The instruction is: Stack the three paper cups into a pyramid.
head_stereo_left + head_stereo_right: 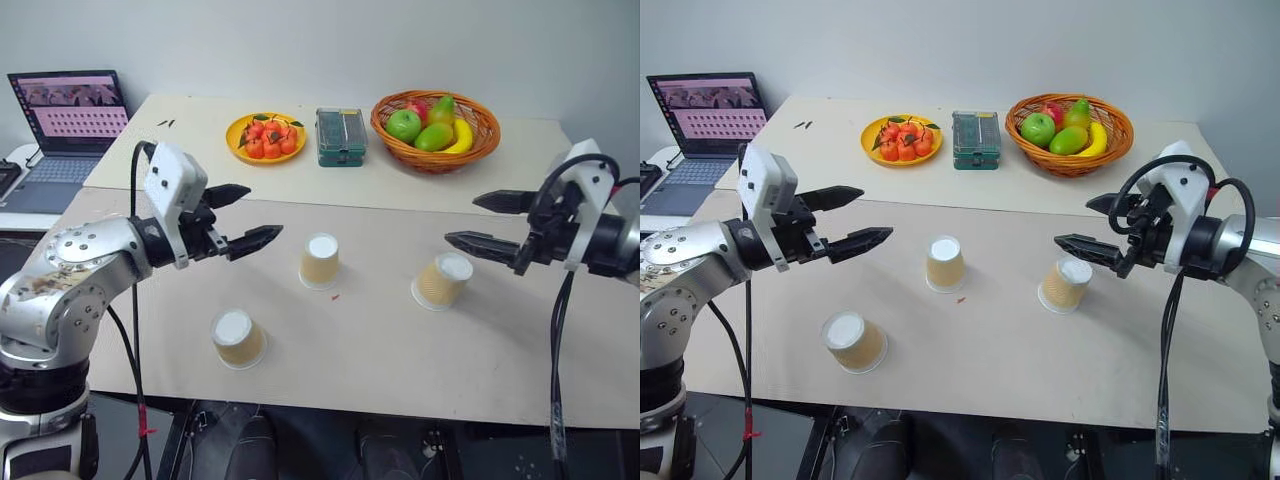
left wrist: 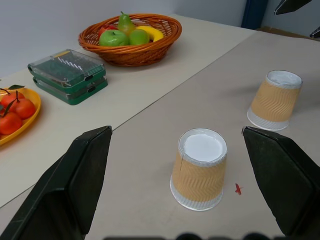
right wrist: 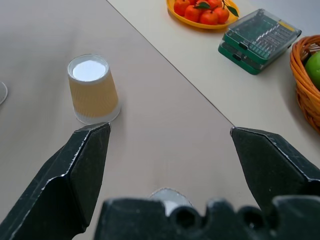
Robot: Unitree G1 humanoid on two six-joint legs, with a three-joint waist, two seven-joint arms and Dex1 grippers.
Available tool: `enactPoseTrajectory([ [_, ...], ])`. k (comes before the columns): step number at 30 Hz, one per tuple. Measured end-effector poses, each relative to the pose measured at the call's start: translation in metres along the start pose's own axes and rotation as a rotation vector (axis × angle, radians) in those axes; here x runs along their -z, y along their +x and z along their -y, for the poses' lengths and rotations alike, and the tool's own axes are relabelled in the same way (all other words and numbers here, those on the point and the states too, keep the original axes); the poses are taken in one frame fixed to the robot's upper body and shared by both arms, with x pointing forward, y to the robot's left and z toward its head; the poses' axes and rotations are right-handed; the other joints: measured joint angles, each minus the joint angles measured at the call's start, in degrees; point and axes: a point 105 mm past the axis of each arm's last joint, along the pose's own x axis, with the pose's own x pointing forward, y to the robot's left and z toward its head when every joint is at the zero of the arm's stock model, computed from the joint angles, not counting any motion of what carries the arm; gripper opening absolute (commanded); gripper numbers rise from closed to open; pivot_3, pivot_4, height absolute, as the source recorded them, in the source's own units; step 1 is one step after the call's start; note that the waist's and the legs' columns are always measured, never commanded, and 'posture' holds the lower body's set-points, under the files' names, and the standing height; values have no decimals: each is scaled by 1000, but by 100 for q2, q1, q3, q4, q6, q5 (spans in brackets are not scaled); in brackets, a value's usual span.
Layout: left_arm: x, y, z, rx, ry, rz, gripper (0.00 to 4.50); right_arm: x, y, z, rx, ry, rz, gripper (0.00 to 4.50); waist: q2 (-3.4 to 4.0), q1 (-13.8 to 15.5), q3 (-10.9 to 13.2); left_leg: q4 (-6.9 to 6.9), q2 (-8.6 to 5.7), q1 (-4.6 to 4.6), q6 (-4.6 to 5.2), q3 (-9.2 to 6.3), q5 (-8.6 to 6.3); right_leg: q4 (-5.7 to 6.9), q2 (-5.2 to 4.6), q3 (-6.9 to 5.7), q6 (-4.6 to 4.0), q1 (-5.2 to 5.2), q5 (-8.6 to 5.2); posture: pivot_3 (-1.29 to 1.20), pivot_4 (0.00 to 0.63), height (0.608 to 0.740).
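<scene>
Three paper cups stand upside down and apart on the beige table, white ends up: a middle cup (image 1: pixel 320 260), a right cup (image 1: pixel 443 280), and a near left cup (image 1: pixel 238 338). No pyramid stands. My left gripper (image 1: pixel 262 212) hovers open above the table, left of the middle cup, and points toward it; the left wrist view shows that cup (image 2: pixel 199 170) between its fingers, farther on. My right gripper (image 1: pixel 462 220) hangs open just above and right of the right cup. Nothing is held.
At the back of the table are a yellow plate (image 1: pixel 232 135) of small oranges, a green plastic case (image 1: pixel 341 136) and a wicker basket (image 1: pixel 436 160) of fruit. An open laptop (image 1: pixel 75 120) sits at the far left. The table's front edge runs just below the near cup.
</scene>
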Motion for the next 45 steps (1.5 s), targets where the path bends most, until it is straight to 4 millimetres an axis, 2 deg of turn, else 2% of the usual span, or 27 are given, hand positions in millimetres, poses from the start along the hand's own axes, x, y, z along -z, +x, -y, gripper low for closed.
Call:
enactPoseTrajectory([
  [12, -1, 2, 1, -3, -5, 10, 4450, -3, 1, 2, 14, -11, 5, 4500, 0, -10, 0, 1, 0, -1, 0, 0, 0, 3, 0, 0, 0, -1, 1, 0, 150, 740],
  [18, 14, 18, -1, 21, 17, -23, 4450, -8, 0, 1, 27, -19, 10, 4500, 0, -2, 0, 4, 0, -1, 0, 0, 0, 3, 1, 0, -2, 0, 1, 0, 150, 740],
  [21, 23, 31, -1, 59, 22, -49, 4450, -15, -4, 1, 46, -43, 12, 4500, 0, 8, 0, 6, 0, -3, 0, 0, 0, 3, 1, 0, -2, 0, 1, 0, 150, 740],
  [25, 16, 45, -2, 127, 46, -70, 4450, -24, -13, 0, 85, -55, 34, 4500, 0, 14, 0, 5, 0, -9, 1, -1, 0, 3, 1, -1, -1, -3, 1, 0, 150, 740],
  [31, 10, 52, -7, 217, 68, -131, 4450, -19, -20, -4, 140, -39, 24, 4500, 1, -6, -1, 14, 0, -9, 1, -3, 0, 10, 2, -2, 0, -3, 1, 0, 150, 740],
  [41, 23, 65, -1, 382, 118, -196, 4450, -17, -23, -7, 189, -31, 41, 4500, 2, 0, -1, 22, 0, -17, 3, -4, -1, 14, 2, -2, 0, -4, 0, 0, 150, 740],
  [45, 39, 70, 0, 439, 159, -222, 4450, -15, -24, -9, 196, -26, 38, 4500, 2, 1, -1, 34, 0, -18, 4, -5, -1, 22, 2, -2, 0, -3, 0, 0, 150, 740],
])
